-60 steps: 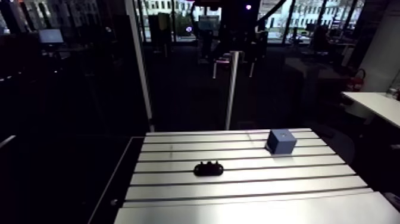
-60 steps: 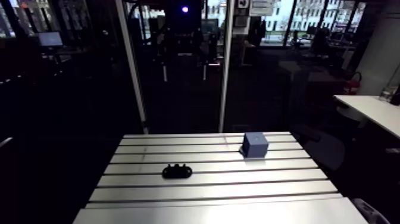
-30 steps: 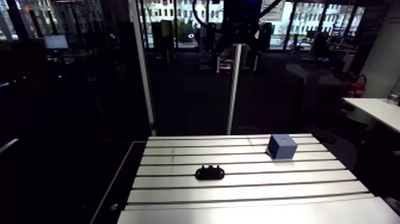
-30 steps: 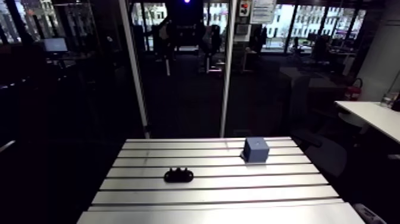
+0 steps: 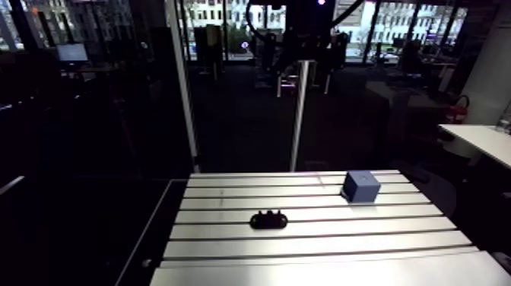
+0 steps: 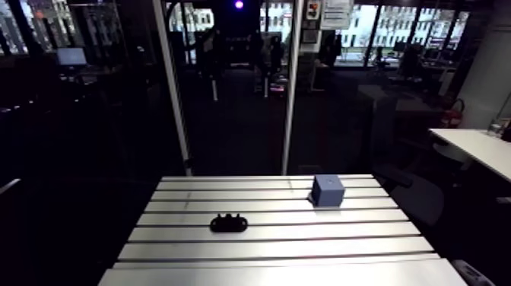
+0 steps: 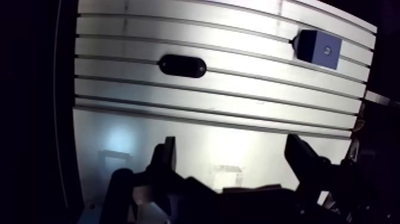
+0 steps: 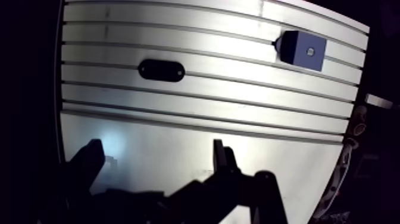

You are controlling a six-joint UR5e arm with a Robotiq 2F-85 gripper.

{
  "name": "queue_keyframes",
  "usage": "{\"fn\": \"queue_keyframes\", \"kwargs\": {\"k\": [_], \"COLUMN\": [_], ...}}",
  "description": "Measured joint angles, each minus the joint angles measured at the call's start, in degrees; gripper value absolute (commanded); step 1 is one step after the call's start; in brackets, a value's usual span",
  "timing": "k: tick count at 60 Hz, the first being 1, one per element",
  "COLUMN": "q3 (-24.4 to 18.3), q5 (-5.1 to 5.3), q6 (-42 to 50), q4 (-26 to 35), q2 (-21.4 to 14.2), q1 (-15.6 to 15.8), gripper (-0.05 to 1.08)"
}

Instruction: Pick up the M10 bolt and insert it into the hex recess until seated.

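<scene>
The reach is judged in hand: the fingers (image 7: 168,156) are spread, empty; the black holder (image 7: 183,65) must be approached next.

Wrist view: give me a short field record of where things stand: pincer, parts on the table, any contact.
pincer: open, nothing between its fingers
black oblong part: lying on the table, ahead of the pincer
blue cube: a little farther ahead, off to one side, apart from the black part
table: slotted aluminium, bears both parts
contact: none, the pincer touches neither part
bolt: cannot be told apart from here
</scene>
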Motion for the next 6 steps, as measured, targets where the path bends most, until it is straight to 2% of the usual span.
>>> {"fn": "queue_keyframes", "kwargs": {"k": [6], "q3": [0.2], "q5": [0.01], "q6": [0.1], "q4": [0.0], "q2": [0.2], "q1": [0.0], "gripper": [0.01]}}
